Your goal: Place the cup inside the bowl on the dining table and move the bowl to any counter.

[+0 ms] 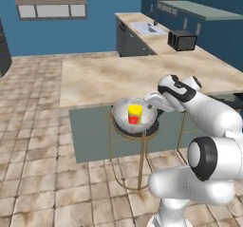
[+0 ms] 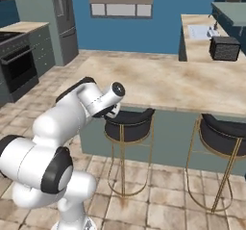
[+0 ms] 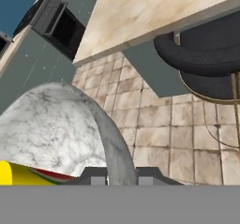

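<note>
Already loaded, the silvery bowl (image 1: 135,113) rides clear of the dining table (image 1: 109,76) with the yellow cup (image 1: 135,114) standing upright inside it, red patch facing the left base camera. The gripper (image 3: 121,177) is pinched narrow on the bowl's rim, one fingertip on each side of the wall as the hand view shows, and the bowl hangs over the floor in front of a black-seated bar stool (image 1: 138,132) just off the table's near edge. By the look of it, the first half of the job is done and the carry to a counter (image 1: 156,36) is in hand. The next move appears to call for a level, steady transport, since a tilt could tip the cup out or let the rim slip from so small a pinch. The worktop beyond the table's far corner holds a sink (image 1: 148,28) and a dark toaster (image 1: 182,40), leaving bare surface between them. The stool beyond the bowl and its neighbour (image 2: 225,134) crowd the low route, and the wide table itself lies between robot and counter.
</note>
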